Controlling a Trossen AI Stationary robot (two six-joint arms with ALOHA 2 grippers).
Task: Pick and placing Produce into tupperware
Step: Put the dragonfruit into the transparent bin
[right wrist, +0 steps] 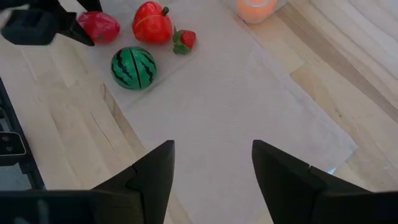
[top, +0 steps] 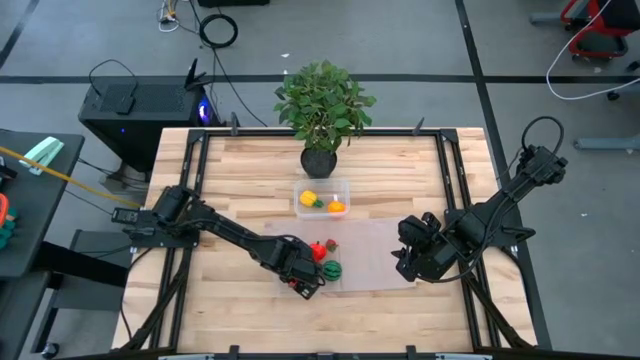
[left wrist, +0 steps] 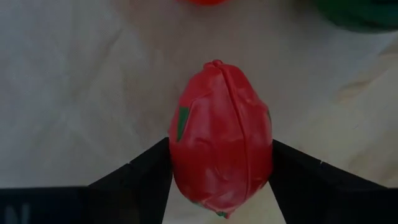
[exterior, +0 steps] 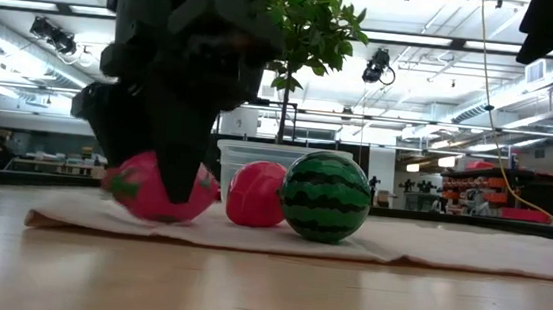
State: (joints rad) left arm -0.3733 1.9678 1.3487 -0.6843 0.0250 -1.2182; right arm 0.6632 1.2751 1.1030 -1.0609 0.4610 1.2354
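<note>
**Left gripper clamping a red toy fruit on the mat**

The wooden bench (top: 240, 165) is lying under a flat translucent mat (top: 375, 250) that is spreading from its centre toward 3 o'clock. Around the bench a grey floor is showing, with a black computer case (top: 140, 105) at 10 o'clock and cables trailing at 12. In the low view a large workshop with ceiling lights is stretching out behind.

A leafy potted plant (top: 322, 110) is standing at the 12 o'clock edge of the bench. Just nearer the centre the tupperware (top: 322, 197) is sitting, touching the mat's far edge and already holding yellow and orange pieces (top: 336, 207).

The left gripper (left wrist: 219, 186) is sitting low at the mat's 9 o'clock end, its fingers (left wrist: 137, 186) clamping a red oval fruit (left wrist: 221, 143) from both sides, the fruit resting on the mat. Beside it, toward 3 o'clock, a red pepper-like piece (right wrist: 152, 22), a small strawberry (right wrist: 185, 39) and a toy watermelon (right wrist: 133, 67) are lying close together on the mat; in the low view the left arm is partly blocking the tupperware behind them.

The right gripper (right wrist: 211, 168) is hovering over the mat's 3 o'clock end, well apart from the produce, fingers apart and holding nothing.
</note>
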